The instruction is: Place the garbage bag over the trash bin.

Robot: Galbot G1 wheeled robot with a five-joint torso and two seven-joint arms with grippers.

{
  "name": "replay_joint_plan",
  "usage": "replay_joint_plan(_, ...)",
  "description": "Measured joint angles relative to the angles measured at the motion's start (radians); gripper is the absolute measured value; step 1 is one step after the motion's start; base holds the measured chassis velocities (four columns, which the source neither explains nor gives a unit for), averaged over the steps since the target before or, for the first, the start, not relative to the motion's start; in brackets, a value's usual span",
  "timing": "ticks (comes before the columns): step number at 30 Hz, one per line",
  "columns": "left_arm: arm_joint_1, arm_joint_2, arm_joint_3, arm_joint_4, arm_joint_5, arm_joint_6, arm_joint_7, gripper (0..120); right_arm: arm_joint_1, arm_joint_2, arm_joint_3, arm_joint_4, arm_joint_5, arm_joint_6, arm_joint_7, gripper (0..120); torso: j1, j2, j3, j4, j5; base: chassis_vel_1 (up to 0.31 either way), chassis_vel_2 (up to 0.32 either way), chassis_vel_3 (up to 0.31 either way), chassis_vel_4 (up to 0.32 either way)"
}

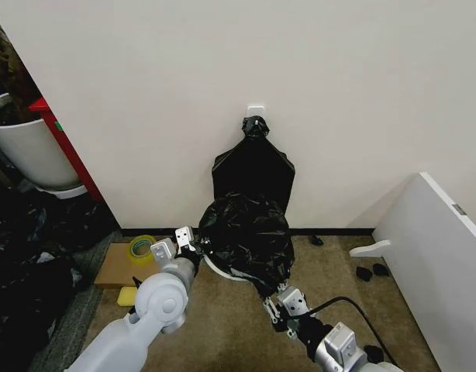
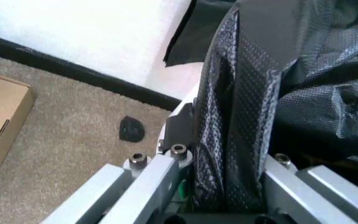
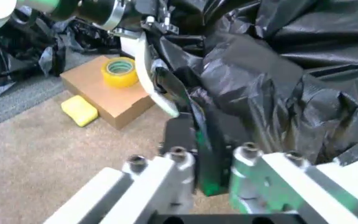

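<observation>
Beige carpet by a white wall (image 1: 339,93): the garbage bag (image 1: 250,232) shrouds the trash bin (image 1: 215,269); left gripper (image 1: 190,244) pinches its left edge, right gripper (image 1: 278,304) clamps its near hem

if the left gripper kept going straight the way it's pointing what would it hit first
Probably the garbage bag itself: the left gripper is shut on its film, with the trash bin just behind it. Beyond that, likely the wall, though depth is unclear.
</observation>
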Motion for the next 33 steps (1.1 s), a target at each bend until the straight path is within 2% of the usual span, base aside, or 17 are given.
replay_joint_plan(1,0.0,-0.002,0.0,0.0,0.0,0.0,-0.001,0,0.0,-0.001,-0.002,-0.001,-0.004,0.001,-0.001,0,0.0,0.0,0.0,0.0,0.0,0.0,0.0,0.0,0.0)
replay_joint_plan(11,-0.002,-0.008,0.0,-0.005,-0.013,0.002,-0.016,0,-0.004,-0.005,-0.034,-0.024,-0.052,0.024,-0.01,0,0.0,0.0,0.0,0.0,-0.0001,0.0,0.0,0.0,0.0)
replay_joint_plan(16,-0.01,-0.013,0.002,-0.012,-0.029,0.011,-0.033,0,0.014,-0.003,-0.085,-0.076,-0.129,0.08,-0.047,0,0.0,0.0,0.0,0.0,-0.0001,0.0,0.0,0.0,0.0)
replay_joint_plan(20,-0.008,-0.026,0.007,-0.01,-0.028,0.015,-0.044,0,0.101,0.074,-0.14,-0.199,-0.208,0.165,-0.107,0,0.0,0.0,0.0,0.0001,0.0005,0.0,0.0,0.0,0.0)
replay_joint_plan(26,-0.018,-0.052,0.015,-0.001,-0.034,0.016,-0.069,0,0.153,0.128,-0.255,-0.276,-0.266,0.164,-0.11,0,0.0,0.0,0.0,0.0,-0.0001,0.0,0.0,0.0,0.0)
replay_joint_plan(33,-0.011,-0.053,0.011,-0.037,-0.098,0.032,-0.097,0,0.187,0.152,-0.275,-0.349,-0.291,0.101,-0.035,0,0.0,0.0,0.0,0.0,-0.0001,0.0,0.0,0.0,0.0)
